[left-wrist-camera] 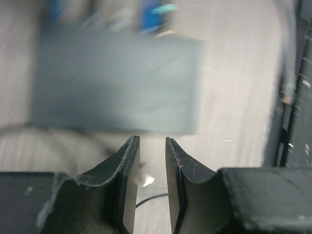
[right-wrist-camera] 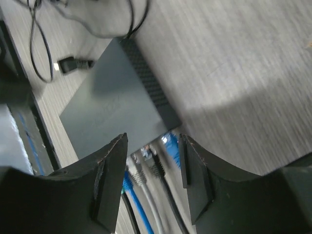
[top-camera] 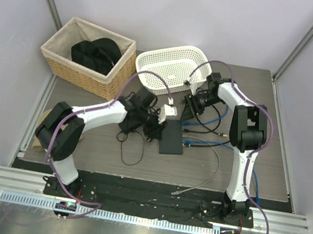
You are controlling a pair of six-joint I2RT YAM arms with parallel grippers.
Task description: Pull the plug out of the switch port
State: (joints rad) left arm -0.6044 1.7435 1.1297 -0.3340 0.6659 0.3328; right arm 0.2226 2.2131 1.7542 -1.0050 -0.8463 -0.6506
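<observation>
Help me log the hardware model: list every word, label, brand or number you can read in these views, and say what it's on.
No text can be read in any view.
switch: the top face shows no legible print from the right wrist, and it is blurred from the left wrist.
white block near the switch: too small to show any print.
plugs at the switch's edge: no readable markings.

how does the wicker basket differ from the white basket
The wicker basket is tan woven cane, cloth-lined; the white basket is perforated plastic. The wicker basket holds a black bundle; the white basket, to its right, shows nothing inside. Both are rectangular and open-topped.
</observation>
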